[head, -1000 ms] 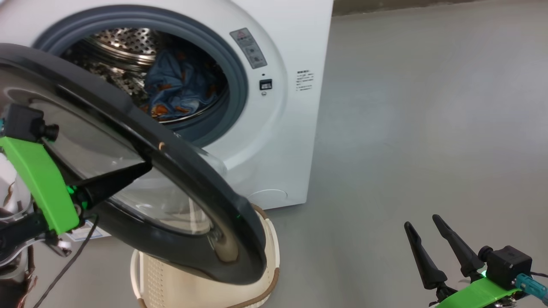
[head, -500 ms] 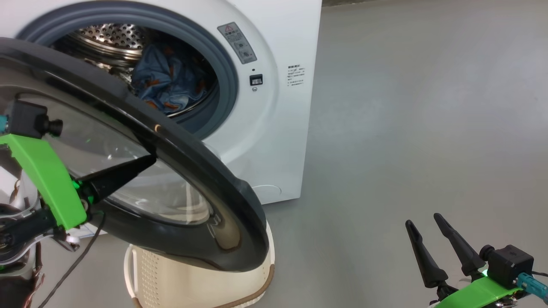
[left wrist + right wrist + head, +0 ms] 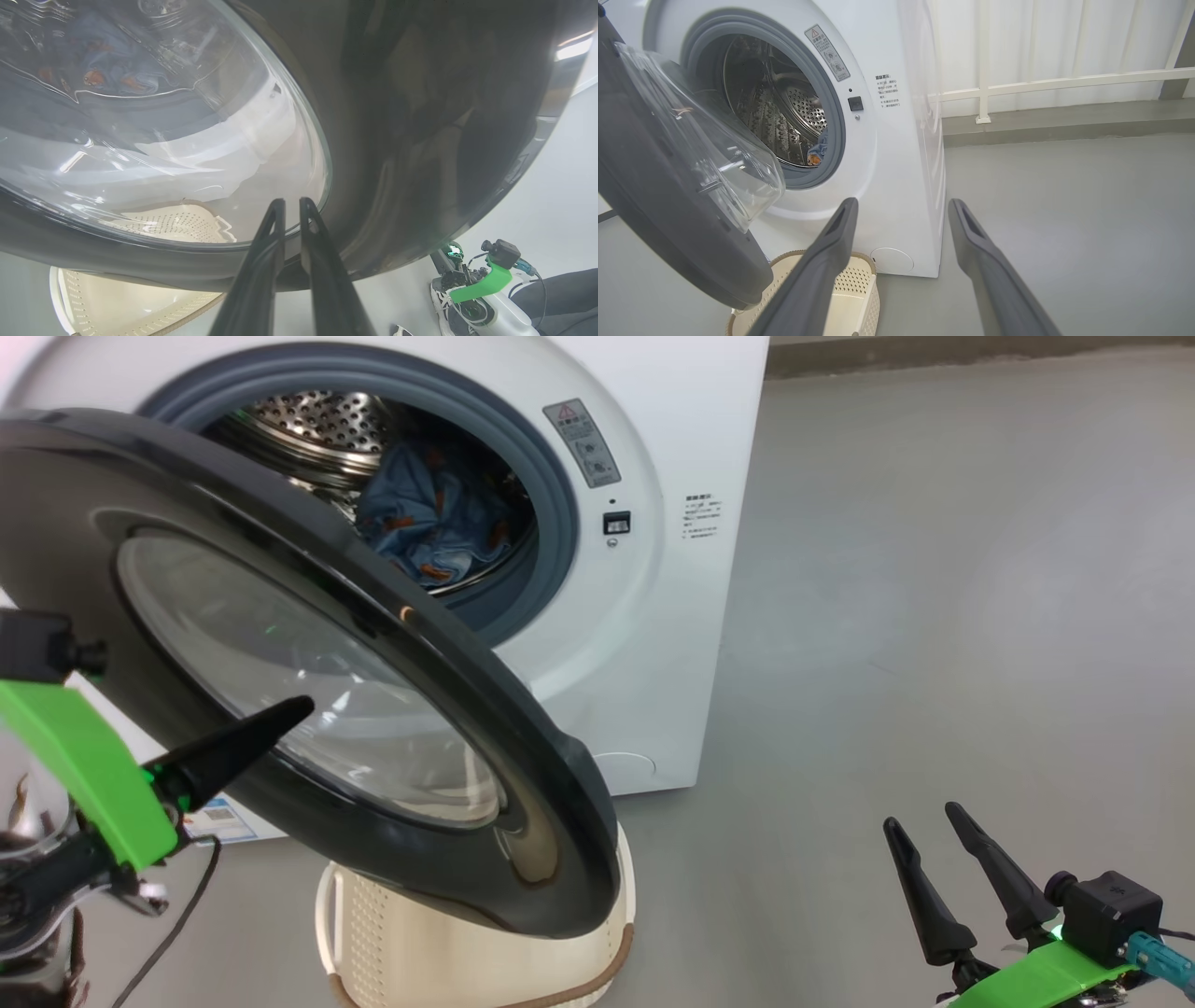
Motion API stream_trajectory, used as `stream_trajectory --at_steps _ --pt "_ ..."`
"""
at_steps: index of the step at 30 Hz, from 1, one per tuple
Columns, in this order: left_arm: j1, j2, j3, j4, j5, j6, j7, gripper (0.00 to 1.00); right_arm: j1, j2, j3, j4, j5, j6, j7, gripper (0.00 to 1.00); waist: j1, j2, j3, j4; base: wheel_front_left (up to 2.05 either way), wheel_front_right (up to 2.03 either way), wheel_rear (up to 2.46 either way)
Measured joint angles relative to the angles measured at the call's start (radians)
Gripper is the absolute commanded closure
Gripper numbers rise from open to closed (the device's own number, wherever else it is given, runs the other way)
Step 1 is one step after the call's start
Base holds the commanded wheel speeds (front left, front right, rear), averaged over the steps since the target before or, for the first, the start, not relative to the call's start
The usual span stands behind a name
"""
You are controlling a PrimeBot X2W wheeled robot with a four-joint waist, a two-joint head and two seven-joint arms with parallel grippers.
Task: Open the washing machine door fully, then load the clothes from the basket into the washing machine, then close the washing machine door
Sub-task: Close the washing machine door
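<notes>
The white washing machine (image 3: 653, 644) stands open, with blue clothes (image 3: 439, 513) lying in its steel drum. Its glossy black door (image 3: 523, 775) hangs part-way swung out over the cream basket (image 3: 467, 952). My left gripper (image 3: 303, 707) is shut and holds nothing, its tips at the door's glass window (image 3: 163, 116). In the left wrist view the left gripper (image 3: 289, 205) points at the lower edge of that glass, above the basket (image 3: 117, 303). My right gripper (image 3: 920, 821) stands open and apart at the lower right. In the right wrist view the right gripper (image 3: 901, 205) faces the machine (image 3: 901, 154).
Bare grey floor (image 3: 934, 616) stretches to the right of the machine. A white railing (image 3: 1064, 81) with pale curtains behind it runs along the back wall. The basket (image 3: 852, 289) sits right in front of the machine's base, under the door (image 3: 668, 210).
The head view has shifted. The door's outer face now shows more fully, and my left gripper's tip has drawn back across the glass. The right gripper has not moved.
</notes>
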Motion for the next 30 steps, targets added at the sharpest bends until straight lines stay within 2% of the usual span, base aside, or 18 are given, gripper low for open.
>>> stream_trajectory --at_steps 2,4,6,8,10,12,14,15,30 --pt "0.022 0.004 0.006 0.007 0.000 0.000 -0.023 0.89 0.000 -0.001 0.001 0.000 0.000 0.000 0.000 0.00 0.0000 0.0000 -0.007 0.010 0.00 0.00 0.00" --pt "0.042 0.016 0.012 0.013 0.001 0.000 -0.053 0.80 0.001 -0.001 0.001 0.000 0.000 0.000 0.000 0.00 0.0000 0.0000 -0.012 0.021 0.00 0.00 0.00" --pt "0.065 0.023 0.016 0.015 0.001 0.000 -0.085 0.79 0.002 -0.001 0.002 0.000 0.000 0.000 0.000 0.00 0.0000 0.0000 -0.016 0.031 0.00 0.00 0.00" --pt "0.089 0.024 0.018 0.019 0.002 0.000 -0.120 0.69 0.003 -0.002 0.002 0.000 0.000 0.000 0.000 0.00 0.0000 0.0000 -0.018 0.041 0.00 0.00 0.00" --pt "0.113 0.028 0.015 0.024 0.005 0.000 -0.155 0.64 0.003 -0.003 0.002 0.000 0.000 0.000 0.000 0.00 0.0000 0.0000 -0.019 0.052 0.00 0.00 0.00" --pt "0.138 0.030 0.013 0.032 0.013 0.000 -0.202 0.51 0.003 -0.004 0.003 0.000 0.000 0.000 0.000 0.00 -0.0001 0.0000 -0.021 0.060 0.00 0.00 0.00" --pt "0.162 0.030 0.011 0.043 0.015 0.000 -0.248 0.09 0.003 -0.005 0.004 0.000 0.000 0.000 0.000 0.00 0.0000 0.0000 -0.023 0.068 0.00 0.00 0.00" --pt "0.174 0.030 0.010 0.050 0.023 0.000 -0.273 0.00 0.003 -0.006 0.004 0.000 0.000 0.000 0.000 0.00 -0.0001 0.0000 -0.024 0.071 0.00 0.00 0.00" --pt "0.311 0.014 -0.063 0.181 0.122 0.000 -0.699 0.00 0.004 -0.010 0.007 0.000 0.000 0.000 0.000 0.00 -0.0001 0.0000 -0.036 0.107 0.00 0.00 0.00"
